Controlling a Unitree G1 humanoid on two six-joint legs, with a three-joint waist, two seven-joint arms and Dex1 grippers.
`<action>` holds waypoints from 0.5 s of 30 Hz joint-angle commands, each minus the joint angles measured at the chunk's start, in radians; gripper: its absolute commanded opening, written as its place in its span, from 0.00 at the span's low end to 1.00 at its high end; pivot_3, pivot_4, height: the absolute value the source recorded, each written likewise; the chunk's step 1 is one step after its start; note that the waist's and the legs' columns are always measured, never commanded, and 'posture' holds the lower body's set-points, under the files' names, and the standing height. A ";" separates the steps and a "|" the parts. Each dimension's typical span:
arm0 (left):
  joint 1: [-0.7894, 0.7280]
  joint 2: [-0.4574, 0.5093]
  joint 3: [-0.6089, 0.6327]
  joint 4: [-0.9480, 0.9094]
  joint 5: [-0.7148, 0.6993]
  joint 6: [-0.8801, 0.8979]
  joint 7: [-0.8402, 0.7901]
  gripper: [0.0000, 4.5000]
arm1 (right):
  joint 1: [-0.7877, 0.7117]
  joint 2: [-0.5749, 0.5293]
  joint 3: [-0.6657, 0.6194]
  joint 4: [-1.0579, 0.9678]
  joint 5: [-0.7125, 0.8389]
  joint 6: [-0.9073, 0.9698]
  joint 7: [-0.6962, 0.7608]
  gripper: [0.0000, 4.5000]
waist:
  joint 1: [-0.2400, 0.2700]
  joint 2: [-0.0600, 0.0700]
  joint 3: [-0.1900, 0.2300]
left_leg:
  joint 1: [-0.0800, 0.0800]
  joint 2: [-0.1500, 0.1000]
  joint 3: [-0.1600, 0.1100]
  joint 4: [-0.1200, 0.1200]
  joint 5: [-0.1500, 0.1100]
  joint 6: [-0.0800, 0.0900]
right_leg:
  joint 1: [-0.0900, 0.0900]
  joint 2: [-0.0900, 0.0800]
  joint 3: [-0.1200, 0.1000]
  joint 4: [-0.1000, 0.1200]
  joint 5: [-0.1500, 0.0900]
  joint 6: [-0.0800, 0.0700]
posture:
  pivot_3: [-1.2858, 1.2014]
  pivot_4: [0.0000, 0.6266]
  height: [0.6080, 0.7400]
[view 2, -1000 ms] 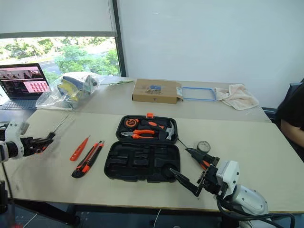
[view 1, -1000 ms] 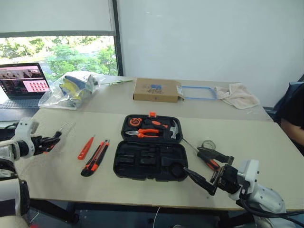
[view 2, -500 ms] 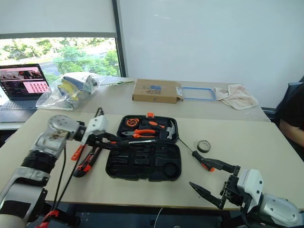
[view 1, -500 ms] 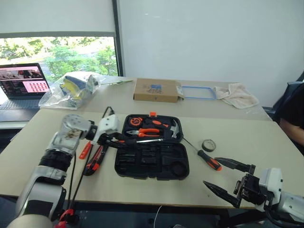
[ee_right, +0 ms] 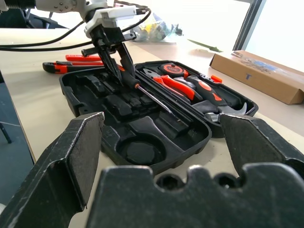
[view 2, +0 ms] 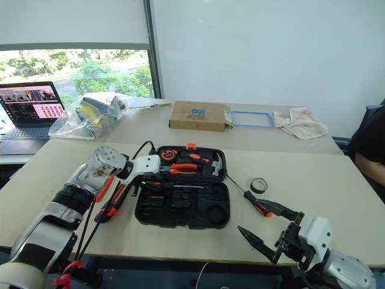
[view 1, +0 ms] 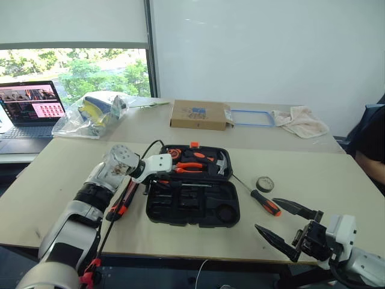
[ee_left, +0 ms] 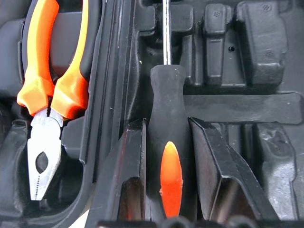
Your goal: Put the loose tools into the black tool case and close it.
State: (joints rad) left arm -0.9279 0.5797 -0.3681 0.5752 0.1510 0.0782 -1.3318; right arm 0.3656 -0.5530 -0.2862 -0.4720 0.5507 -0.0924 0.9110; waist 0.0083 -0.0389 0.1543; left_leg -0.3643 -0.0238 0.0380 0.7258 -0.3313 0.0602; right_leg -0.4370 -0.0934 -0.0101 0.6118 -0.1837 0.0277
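Note:
The black tool case [view 1: 180, 221] lies open mid-table, with pliers [ee_left: 52, 80] and a hammer [view 1: 219, 162] in its lid half. My left gripper [view 1: 157, 179] is shut on a black-and-orange screwdriver [ee_left: 166, 142], held low over the case's front half with the shaft [ee_right: 154, 102] lying along the recesses. A second screwdriver [view 1: 261, 201] and the tape roll [view 1: 264, 183] lie right of the case. The utility knife [view 1: 123, 201] and the slim orange tester [ee_right: 83, 58] lie left of it, partly behind my left arm. My right gripper [view 1: 265, 214] stands open near the table's front edge, right of the case.
A cardboard box [view 1: 198, 114], a blue-rimmed lid [view 1: 252, 117] and a cloth [view 1: 301, 120] lie on the far table. A laptop [view 1: 27, 105] and a plastic bag [view 1: 90, 114] sit at the far left. A person [view 1: 373, 141] is at the right edge.
My left arm has swung in from the far left with the screwdriver and now holds it over the case. My right gripper has drawn a little away from the case, still open.

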 commanded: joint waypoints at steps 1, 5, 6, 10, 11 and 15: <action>-0.015 0.000 -0.006 -0.031 0.025 0.027 0.020 0.19 | 0.009 0.008 -0.011 -0.045 0.000 -0.026 -0.008 1.00 | 0.000 0.000 0.000 | 0.000 0.000 0.000 0.000 0.000 0.000 | 0.000 0.000 0.000 0.000 0.000 0.000 | 0.52 0.24 1.00; -0.019 -0.002 -0.014 -0.037 0.036 0.020 0.025 0.19 | 0.015 0.014 -0.003 -0.055 0.004 -0.019 -0.008 1.00 | 0.002 0.000 0.000 | 0.000 0.000 0.000 0.001 0.000 0.000 | 0.000 0.000 0.000 0.001 0.000 0.000 | 0.52 0.24 1.00; -0.021 -0.003 -0.016 -0.038 0.039 0.020 0.026 0.19 | 0.016 0.015 0.000 -0.057 0.005 -0.017 -0.007 1.00 | 0.002 0.000 0.000 | 0.000 0.000 0.000 0.001 0.000 0.000 | 0.000 0.000 0.000 0.001 0.000 0.000 | 0.52 0.24 1.00; -0.021 -0.012 -0.004 -0.056 0.021 0.012 0.023 0.42 | 0.021 0.014 0.012 -0.064 0.009 -0.006 -0.005 1.00 | 0.003 0.000 0.000 | 0.000 0.000 0.000 0.001 0.000 0.000 | 0.000 0.000 0.000 0.001 0.000 0.000 | 0.52 0.24 1.00; -0.019 -0.019 0.014 -0.070 -0.002 0.007 0.024 0.44 | 0.022 0.013 0.015 -0.064 0.011 -0.002 -0.004 1.00 | 0.003 0.000 0.000 | 0.000 0.000 0.000 0.001 0.000 0.000 | 0.000 0.000 0.000 0.001 0.000 0.000 | 0.52 0.24 1.00; -0.004 -0.027 0.098 -0.140 -0.106 -0.034 0.018 0.64 | 0.029 0.007 0.029 -0.067 0.020 0.012 -0.001 1.00 | 0.010 0.001 0.000 | -0.001 0.000 -0.001 0.002 0.000 0.000 | 0.000 -0.001 -0.001 0.001 0.000 0.000 | 0.52 0.24 1.00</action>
State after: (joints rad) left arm -0.9249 0.5500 -0.3240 0.4915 0.0963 0.0645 -1.3168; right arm 0.3888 -0.5408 -0.2471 -0.5044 0.5533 -0.0863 0.9109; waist 0.0180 -0.0380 0.1547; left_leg -0.3657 -0.0239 0.0371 0.7285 -0.3313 0.0603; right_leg -0.4370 -0.0949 -0.0109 0.6127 -0.1832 0.0283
